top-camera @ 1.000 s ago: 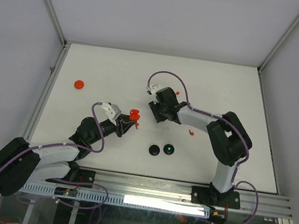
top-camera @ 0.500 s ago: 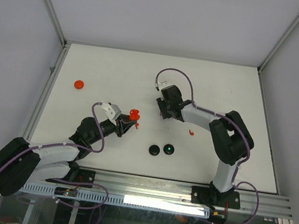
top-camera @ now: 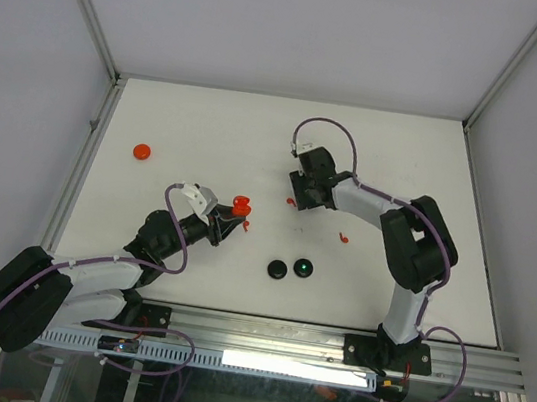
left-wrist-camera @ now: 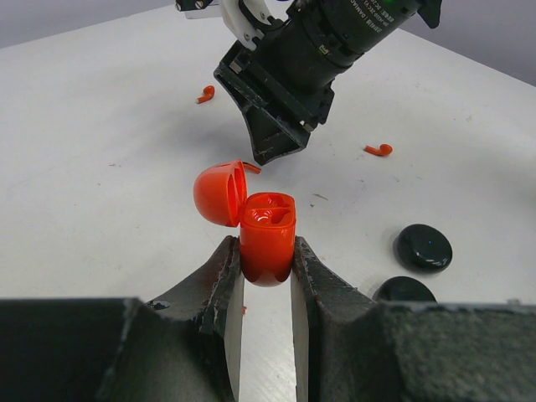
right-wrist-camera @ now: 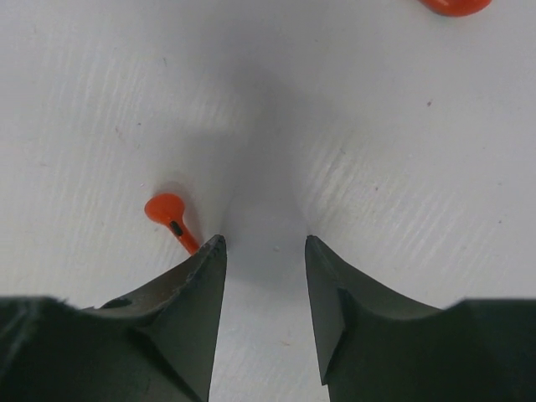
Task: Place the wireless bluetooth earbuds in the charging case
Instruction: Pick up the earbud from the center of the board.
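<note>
Little to grip: saw the red earbud [right-wrist-camera: 166,209] lying on the surface [right-wrist-camera: 377,126] just outside the spread right claw [right-wrist-camera: 264,243], judged it featherlight, slick, best pinched across its bulb, and found the left claw [left-wrist-camera: 265,260] pinching the open charging case [left-wrist-camera: 268,219].

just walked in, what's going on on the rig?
The left gripper holds a red case upright, with its lid flipped open. The right gripper points down at the table, jaws apart with nothing between them. A red earbud lies just beside one of its fingers. A second earbud lies loose further to the right. Whether the case already holds an earbud is not clear.
</note>
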Robot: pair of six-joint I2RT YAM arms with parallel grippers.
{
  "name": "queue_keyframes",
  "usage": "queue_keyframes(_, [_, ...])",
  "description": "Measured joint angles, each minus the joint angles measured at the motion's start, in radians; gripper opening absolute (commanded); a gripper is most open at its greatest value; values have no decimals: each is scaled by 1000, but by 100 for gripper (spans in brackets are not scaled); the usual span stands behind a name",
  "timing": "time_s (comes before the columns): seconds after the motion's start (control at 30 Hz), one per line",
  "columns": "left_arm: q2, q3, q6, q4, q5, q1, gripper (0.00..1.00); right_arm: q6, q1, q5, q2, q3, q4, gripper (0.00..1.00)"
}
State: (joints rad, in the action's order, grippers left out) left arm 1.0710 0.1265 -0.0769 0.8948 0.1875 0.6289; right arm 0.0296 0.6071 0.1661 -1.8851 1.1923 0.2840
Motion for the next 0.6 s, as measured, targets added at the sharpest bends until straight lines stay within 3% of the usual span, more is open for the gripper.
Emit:
queue_keyframes(0.3, [0,0,0,-1,0,0,0,-8,0,-122,0,37,64,50])
queue_keyframes(0.6, [0,0,0,-13,-2,0,0,0,2,-148,0,88,80,50])
